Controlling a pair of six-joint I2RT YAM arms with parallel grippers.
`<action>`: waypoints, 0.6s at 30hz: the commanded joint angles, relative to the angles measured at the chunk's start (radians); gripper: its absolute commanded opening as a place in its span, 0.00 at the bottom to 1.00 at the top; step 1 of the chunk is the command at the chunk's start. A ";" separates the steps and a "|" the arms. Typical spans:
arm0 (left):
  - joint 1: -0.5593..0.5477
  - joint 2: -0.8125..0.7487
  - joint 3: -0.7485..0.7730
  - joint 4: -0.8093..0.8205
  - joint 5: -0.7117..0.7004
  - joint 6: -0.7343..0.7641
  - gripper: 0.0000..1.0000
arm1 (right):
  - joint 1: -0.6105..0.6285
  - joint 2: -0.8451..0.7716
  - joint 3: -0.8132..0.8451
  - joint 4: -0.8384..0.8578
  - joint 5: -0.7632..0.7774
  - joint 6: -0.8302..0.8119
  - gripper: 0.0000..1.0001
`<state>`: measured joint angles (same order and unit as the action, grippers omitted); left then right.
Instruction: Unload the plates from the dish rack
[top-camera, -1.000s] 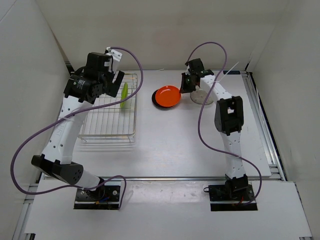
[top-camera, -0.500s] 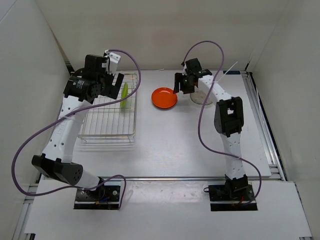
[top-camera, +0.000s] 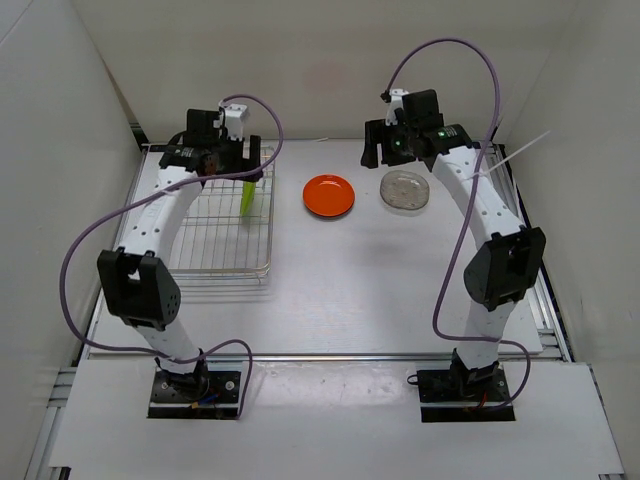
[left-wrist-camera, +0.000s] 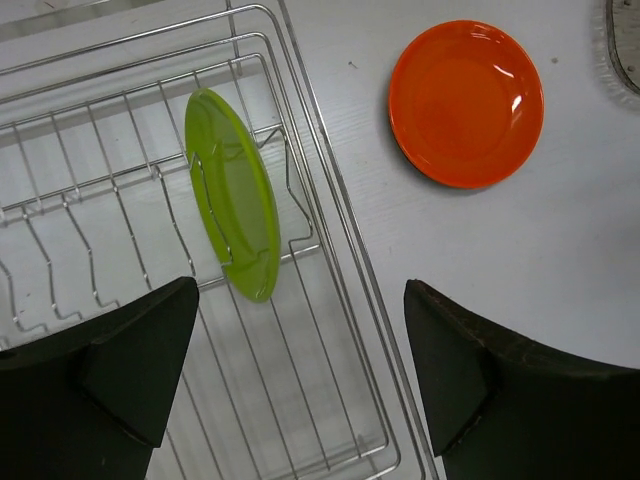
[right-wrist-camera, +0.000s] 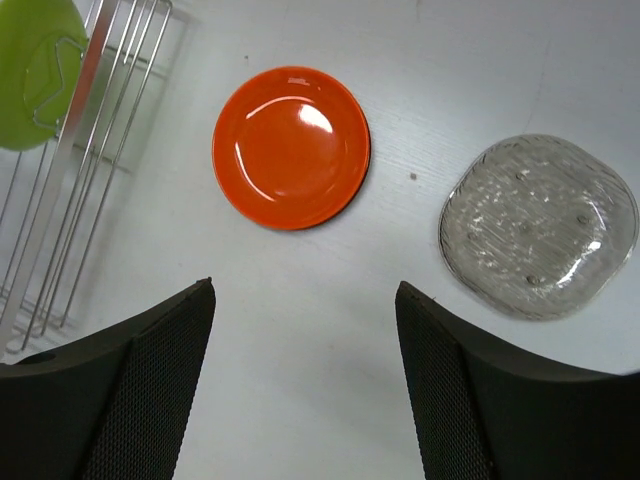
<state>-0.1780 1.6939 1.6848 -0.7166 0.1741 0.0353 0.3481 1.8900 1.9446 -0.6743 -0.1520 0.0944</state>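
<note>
While green plate (left-wrist-camera: 235, 200) stands in dish rack (top-camera: 215, 238), left claw (left-wrist-camera: 298, 292) spread; right claw (right-wrist-camera: 302, 290) spread (empty).

Pale table (top-camera: 350, 280), flat top: wire dish rack (top-camera: 215, 240) on the left, red-orange plate (top-camera: 329, 195) lying flat right of it with a thin dark edge showing beneath, clear glassy plate (top-camera: 405, 190) farther right, apart.

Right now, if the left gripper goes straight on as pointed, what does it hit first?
Likely the lime green plate standing in the dish rack, just off the centre line of the left gripper; depth unclear, rack wire might come first.
</note>
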 joint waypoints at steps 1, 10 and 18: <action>0.011 0.035 -0.023 0.152 0.052 -0.077 0.94 | -0.001 -0.035 -0.032 -0.024 0.003 -0.042 0.76; 0.049 0.187 0.019 0.169 0.044 -0.164 0.76 | -0.001 -0.069 -0.032 -0.033 -0.026 -0.042 0.74; 0.049 0.216 0.010 0.169 0.021 -0.173 0.61 | -0.001 -0.060 -0.013 -0.033 -0.035 -0.033 0.74</action>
<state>-0.1291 1.9320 1.6672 -0.5671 0.1974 -0.1257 0.3481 1.8706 1.9144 -0.7082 -0.1703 0.0681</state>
